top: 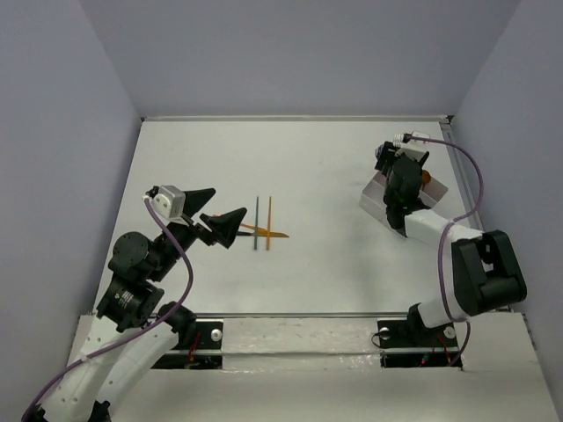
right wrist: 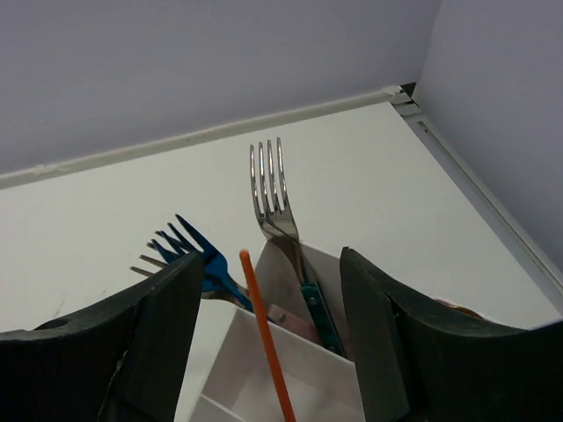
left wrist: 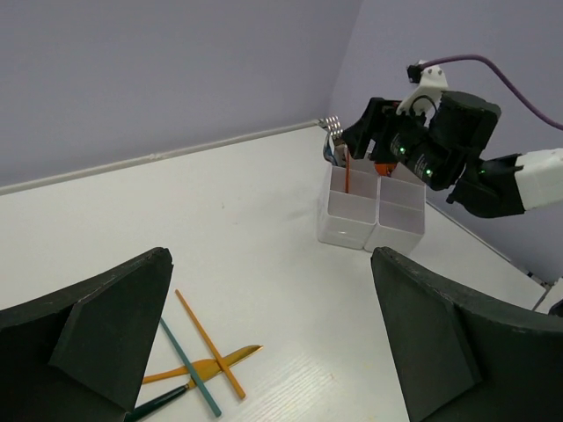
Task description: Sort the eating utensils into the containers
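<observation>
The white divided box stands at the far right of the table. It holds a silver fork with a teal handle, blue forks and an orange stick standing upright. My right gripper hangs open right above the box, its jaws on either side of the orange stick and not touching it. On the table middle lie a loose orange stick, a green stick, an orange knife and a dark-handled piece, crossed in a pile. My left gripper is open and empty, just left of the pile.
The table's raised back edge and right edge run close behind and beside the box. Purple walls close in the table on three sides. Something orange shows at the box's right side under the right arm.
</observation>
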{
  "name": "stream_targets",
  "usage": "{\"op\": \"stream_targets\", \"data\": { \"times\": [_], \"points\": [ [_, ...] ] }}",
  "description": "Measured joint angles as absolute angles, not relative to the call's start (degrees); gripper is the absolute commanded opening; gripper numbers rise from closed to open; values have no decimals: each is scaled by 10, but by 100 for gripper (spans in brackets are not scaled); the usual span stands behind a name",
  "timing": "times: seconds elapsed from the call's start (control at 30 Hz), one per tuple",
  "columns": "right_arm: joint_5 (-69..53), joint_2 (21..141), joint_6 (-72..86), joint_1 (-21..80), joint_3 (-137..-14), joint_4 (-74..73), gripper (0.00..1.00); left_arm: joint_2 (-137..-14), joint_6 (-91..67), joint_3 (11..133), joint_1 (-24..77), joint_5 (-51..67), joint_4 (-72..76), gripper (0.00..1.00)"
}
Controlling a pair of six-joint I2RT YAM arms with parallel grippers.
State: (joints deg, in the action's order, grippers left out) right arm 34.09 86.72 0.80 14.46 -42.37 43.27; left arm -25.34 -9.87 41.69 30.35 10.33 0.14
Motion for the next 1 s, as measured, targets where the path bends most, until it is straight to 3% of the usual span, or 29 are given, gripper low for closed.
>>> {"op": "stream_targets", "data": {
  "times": [0.23, 0.4, 0.7, 1.0],
  "points": [
    [251, 743, 92, 166, -443, 295, 72, -253, -99, 417, 294, 105, 1, 99],
    [201, 751, 143, 263, -503, 191, 70, -254, -99, 417, 291, 106, 1, 99],
    [142, 994, 223, 442, -685, -9, 51, -255, -99, 417, 288, 106, 1, 99],
    [135, 1164, 267, 470, -833, -133, 58, -258, -99, 417, 288, 109, 1, 99]
  ]
}}
